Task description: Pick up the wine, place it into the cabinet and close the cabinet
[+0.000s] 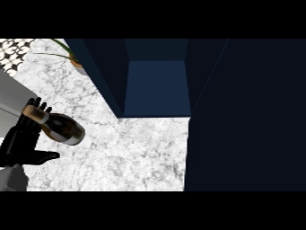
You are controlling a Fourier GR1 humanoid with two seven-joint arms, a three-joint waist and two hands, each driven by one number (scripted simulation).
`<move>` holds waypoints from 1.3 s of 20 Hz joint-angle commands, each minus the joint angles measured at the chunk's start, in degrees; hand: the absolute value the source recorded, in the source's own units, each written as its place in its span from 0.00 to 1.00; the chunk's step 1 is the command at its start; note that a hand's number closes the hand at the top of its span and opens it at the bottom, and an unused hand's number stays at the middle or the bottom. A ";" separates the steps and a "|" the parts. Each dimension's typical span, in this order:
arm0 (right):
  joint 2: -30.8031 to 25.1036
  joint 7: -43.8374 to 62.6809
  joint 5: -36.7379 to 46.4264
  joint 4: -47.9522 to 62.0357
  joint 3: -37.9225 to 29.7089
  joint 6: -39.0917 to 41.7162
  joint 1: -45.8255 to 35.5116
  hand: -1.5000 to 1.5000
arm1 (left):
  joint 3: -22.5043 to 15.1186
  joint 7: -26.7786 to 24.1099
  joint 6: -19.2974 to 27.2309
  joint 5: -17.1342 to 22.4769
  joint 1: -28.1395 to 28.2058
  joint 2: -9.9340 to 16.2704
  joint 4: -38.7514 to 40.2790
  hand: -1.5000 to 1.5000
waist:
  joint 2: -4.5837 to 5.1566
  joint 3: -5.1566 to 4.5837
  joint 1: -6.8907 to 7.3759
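Left hand point(23, 139) open beside wine bottle point(57, 126), bare counter point(135, 152) before open cabinet point(156, 87)

White marble counter point(128, 152): lying beneath and to the right of the left hand point(23, 139). Standing on it: dark blue cabinet point(156, 85), beyond and right; potted plant point(72, 58), beyond the hand.

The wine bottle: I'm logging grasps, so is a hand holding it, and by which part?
No. The left hand is open beside the wine bottle, fingers extended behind it, thumb well away from it.
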 commanded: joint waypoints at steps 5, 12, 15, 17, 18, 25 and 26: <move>1.26 5.69 -2.85 -7.85 1.28 -2.96 -1.32 0.00 | -1.53 -3.73 -0.87 -1.93 -1.21 0.29 5.62 0.00 | -0.02 0.00 0.52; 0.43 2.04 -5.20 -6.58 -1.11 -0.22 0.20 0.00 | -0.96 -7.04 2.59 -3.90 -10.88 0.42 17.90 0.00 | 0.17 -0.03 -0.23; 0.84 0.96 -3.81 -6.64 -0.68 0.40 1.42 0.00 | -2.08 -11.11 -0.57 -4.58 -6.61 0.42 18.62 0.00 | 0.08 0.00 0.18; 1.47 3.58 -2.43 -9.48 1.64 -0.99 1.87 0.00 | -2.70 -13.65 -0.07 -5.70 -6.82 -0.58 20.66 0.00 | 0.08 -0.04 -0.11; -0.09 1.15 -6.94 -7.52 -2.78 1.78 3.16 0.00 | -2.15 -11.82 -1.95 -4.38 -7.99 1.35 19.89 0.00 | 0.06 0.02 0.10; 1.67 2.36 -2.74 -8.93 0.19 0.33 3.92 0.00 | -1.95 -15.28 -2.15 -4.16 -9.99 0.62 24.99 0.00 | 0.01 0.01 0.13; 0.51 4.35 -5.63 -9.49 -1.05 0.53 2.36 0.00 | -1.32 -15.78 -4.72 -3.73 -10.75 2.21 27.09 0.00 | 0.06 -0.03 -0.18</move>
